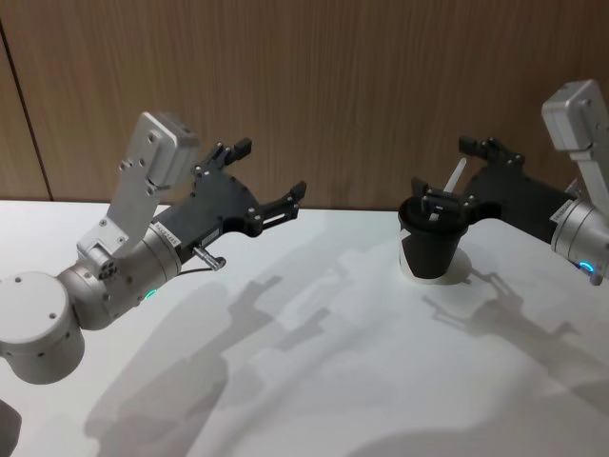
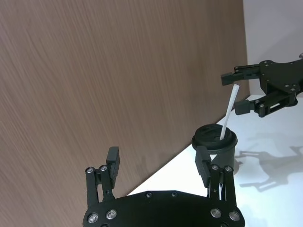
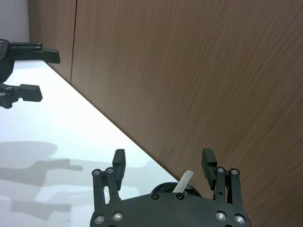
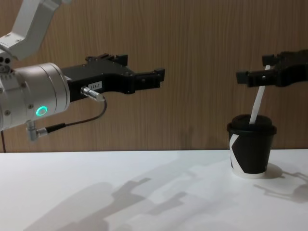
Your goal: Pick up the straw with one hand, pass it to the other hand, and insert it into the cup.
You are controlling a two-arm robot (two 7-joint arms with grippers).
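Straw (image 4: pixel 258 104) in cup (image 4: pixel 251 153), pincers apart.

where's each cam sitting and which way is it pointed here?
Head: high, looking down at the table; both arms show.
Chest: low, side-on across the table; left claw, right claw open by the straw.
Left wrist: along its open fingers toward the cup.
Right wrist: over the cup toward the wall.
All four share straw and cup.

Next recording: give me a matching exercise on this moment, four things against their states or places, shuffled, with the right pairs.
Things:
1. thin white straw
2. black lidded paper cup
3. left tool
4. right tool

States:
A. open, above the cup, astride the straw's top
B. leaning, lower end through the lid
C. open, raised, away from the cup
D. upright on the white table

Pairs: 1-B, 2-D, 3-C, 4-A
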